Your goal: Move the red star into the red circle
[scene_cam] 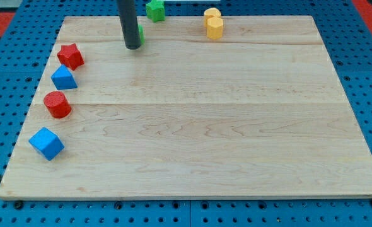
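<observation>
The red star (70,56) lies near the board's left edge, toward the view's top. The red circle, a short red cylinder (57,104), stands lower down the same edge, with a blue block (63,78) between the two. My tip (133,46) rests on the board near the top edge, well to the right of the red star and apart from it. A green block (140,33) is mostly hidden behind the rod.
A blue cube (46,144) sits at the lower left. A green star (155,9) lies at the top edge. Two yellow blocks (214,23) stand together at the top, right of centre. The wooden board (205,126) lies on a blue pegboard.
</observation>
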{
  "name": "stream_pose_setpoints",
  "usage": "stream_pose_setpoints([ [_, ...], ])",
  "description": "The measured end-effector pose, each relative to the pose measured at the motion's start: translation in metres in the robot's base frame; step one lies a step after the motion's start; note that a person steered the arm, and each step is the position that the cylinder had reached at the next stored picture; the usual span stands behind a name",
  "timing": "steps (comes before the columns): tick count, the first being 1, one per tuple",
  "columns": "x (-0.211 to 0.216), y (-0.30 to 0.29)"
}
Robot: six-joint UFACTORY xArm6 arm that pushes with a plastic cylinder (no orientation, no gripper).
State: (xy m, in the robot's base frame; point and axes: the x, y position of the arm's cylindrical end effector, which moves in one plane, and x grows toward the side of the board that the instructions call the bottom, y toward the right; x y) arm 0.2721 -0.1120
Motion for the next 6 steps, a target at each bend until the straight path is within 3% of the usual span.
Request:
stream_pose_setpoints([
  [1,-0.044,0.027],
  [2,-0.036,0.029],
  [5,-0.014,-0.161],
  [6,0.032,-0.141],
])
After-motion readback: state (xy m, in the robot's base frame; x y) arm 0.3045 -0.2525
